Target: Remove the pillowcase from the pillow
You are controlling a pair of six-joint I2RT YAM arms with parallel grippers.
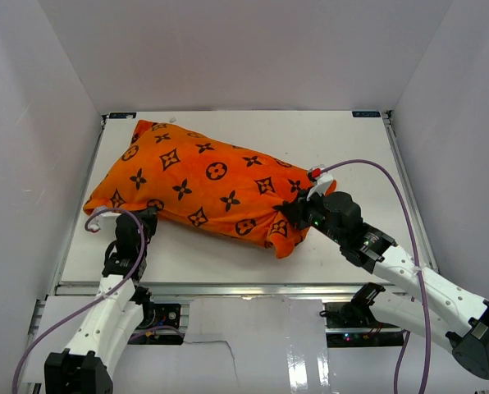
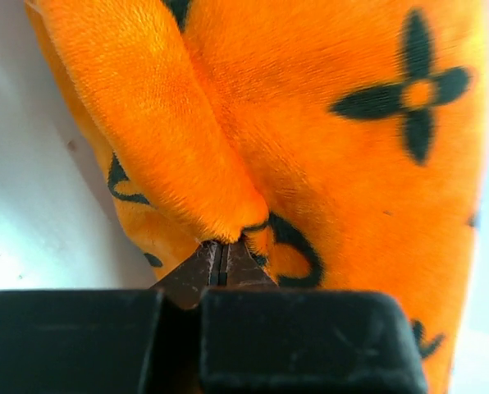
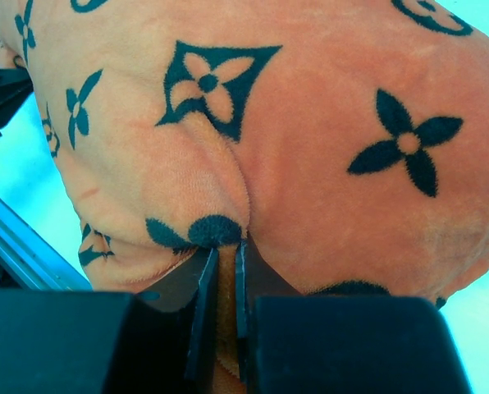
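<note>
The orange pillowcase (image 1: 203, 185) with black motifs lies stuffed and plump across the table, slanting from far left to near right. The white pillow is hidden inside it. My left gripper (image 1: 143, 218) is shut on a pinch of pillowcase fabric at the near left corner; in the left wrist view the jaws (image 2: 220, 250) meet on the orange cloth (image 2: 310, 131). My right gripper (image 1: 294, 215) is shut on a fold of pillowcase fabric at the near right end; in the right wrist view the jaws (image 3: 226, 254) clamp the cloth (image 3: 310, 148).
The white table (image 1: 343, 148) is boxed in by white walls at left, right and back. A metal rail (image 1: 228, 288) runs along the near edge. A purple cable (image 1: 392, 176) loops above the right arm.
</note>
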